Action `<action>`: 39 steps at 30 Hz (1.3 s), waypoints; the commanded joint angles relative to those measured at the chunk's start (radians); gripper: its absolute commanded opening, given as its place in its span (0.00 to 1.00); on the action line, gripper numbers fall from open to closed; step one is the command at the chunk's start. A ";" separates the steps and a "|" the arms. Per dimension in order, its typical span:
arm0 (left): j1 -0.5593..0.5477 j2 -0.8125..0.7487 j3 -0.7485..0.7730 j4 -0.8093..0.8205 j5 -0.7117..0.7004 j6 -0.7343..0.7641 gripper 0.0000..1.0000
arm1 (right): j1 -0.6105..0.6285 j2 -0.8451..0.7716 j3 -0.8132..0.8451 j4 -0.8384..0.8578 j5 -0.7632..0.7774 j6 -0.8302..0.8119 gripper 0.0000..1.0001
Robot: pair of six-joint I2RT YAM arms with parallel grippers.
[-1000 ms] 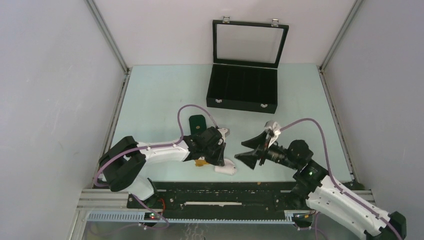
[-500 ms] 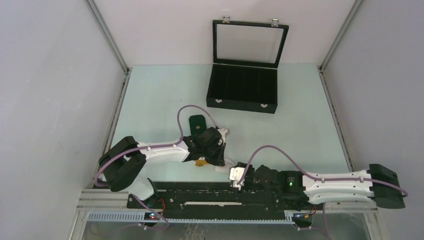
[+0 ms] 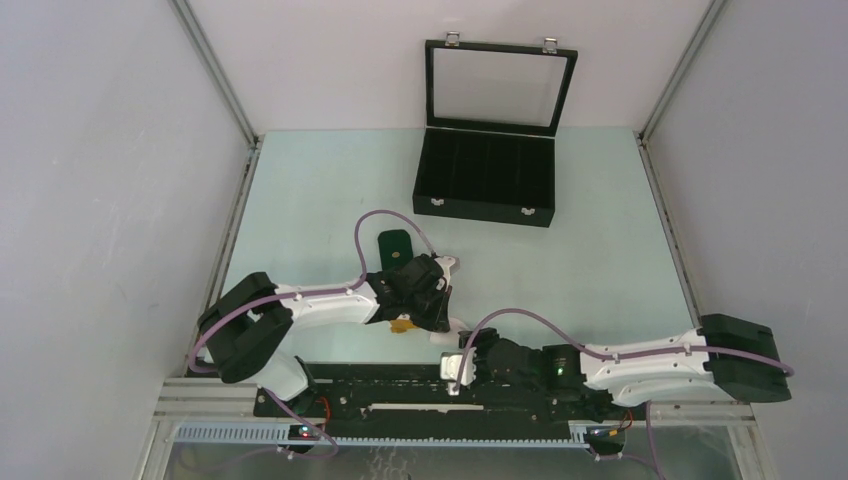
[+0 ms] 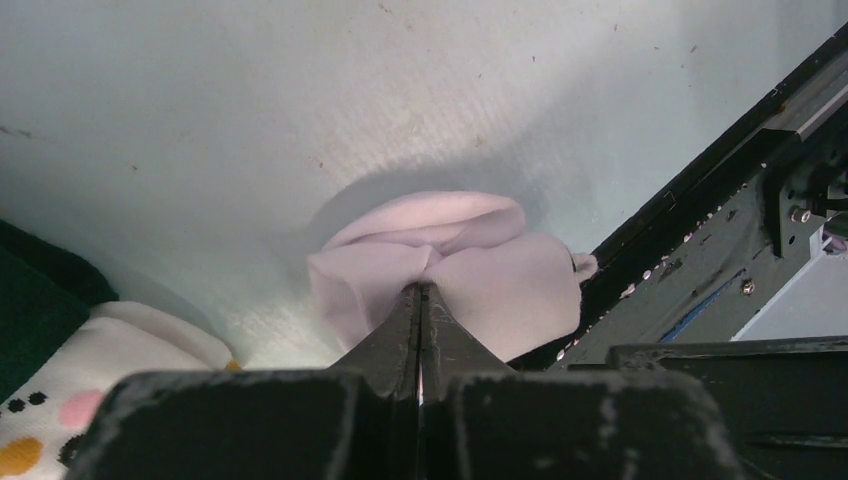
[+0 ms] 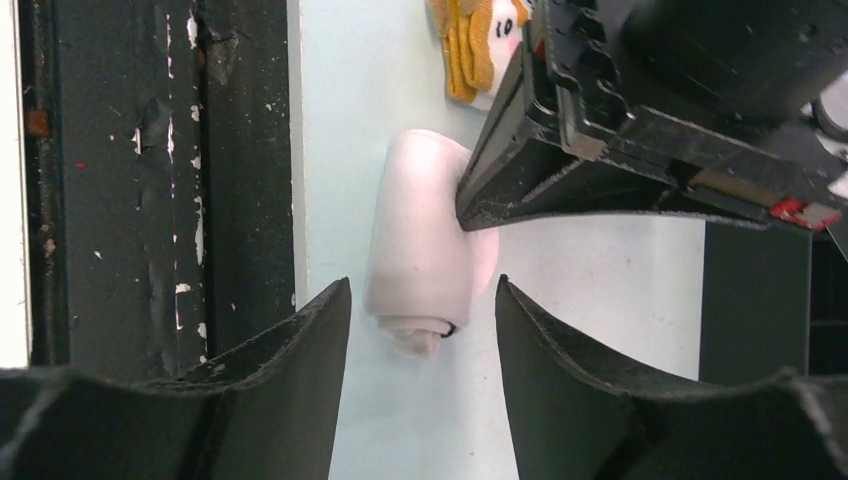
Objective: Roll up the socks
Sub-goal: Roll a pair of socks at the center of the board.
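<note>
The white sock (image 5: 425, 250) lies rolled into a short cylinder near the table's front edge (image 3: 455, 329). My left gripper (image 4: 420, 290) is shut, its tips pinching the puckered fabric of this roll (image 4: 450, 262). My right gripper (image 5: 420, 305) is open and low by the front rail (image 3: 458, 346). The near end of the roll sits between its fingertips (image 5: 335, 310), touching neither. The dark green sock (image 3: 395, 243) lies flat behind the left gripper. Its white dotted end (image 4: 60, 395) with orange (image 5: 468, 50) is beside the roll.
A black case (image 3: 485, 180) with its glass lid propped open stands at the back of the table. The black front rail (image 5: 150, 180) runs close along the roll's left side in the right wrist view. The left gripper's body (image 5: 640, 110) overhangs the roll.
The right arm has swung down from mid-table to the front edge, bringing its narrowing fingers either side of the roll's end. The left gripper has stayed shut on the roll.
</note>
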 commanded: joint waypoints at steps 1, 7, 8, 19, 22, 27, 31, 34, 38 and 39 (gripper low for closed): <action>-0.019 0.043 -0.042 -0.045 0.019 0.009 0.00 | 0.015 0.059 0.044 0.099 0.015 -0.085 0.61; -0.019 0.052 -0.040 -0.042 0.023 0.007 0.00 | 0.015 0.153 0.056 0.172 0.005 -0.114 0.58; -0.019 0.051 -0.040 -0.042 0.024 0.007 0.00 | 0.014 0.169 0.060 0.181 0.005 -0.119 0.58; -0.019 0.049 -0.041 -0.047 0.026 0.012 0.00 | 0.000 0.318 0.071 0.250 0.061 -0.146 0.54; -0.019 0.049 -0.043 -0.047 0.025 0.012 0.00 | -0.001 0.340 0.071 0.239 0.088 -0.134 0.52; -0.019 0.045 -0.043 -0.053 0.024 0.017 0.00 | -0.006 0.365 0.071 0.210 0.114 -0.109 0.42; -0.019 0.030 -0.044 -0.058 0.019 0.021 0.00 | -0.014 0.377 0.071 0.174 0.125 -0.087 0.24; -0.018 0.001 -0.046 -0.064 0.009 0.020 0.00 | -0.022 0.377 0.071 0.152 0.123 -0.071 0.06; -0.013 -0.056 -0.043 -0.089 -0.030 0.018 0.00 | -0.039 0.365 0.071 0.126 0.092 -0.051 0.00; -0.010 -0.077 -0.043 -0.096 -0.045 0.014 0.00 | -0.043 0.358 0.074 0.118 0.078 -0.048 0.00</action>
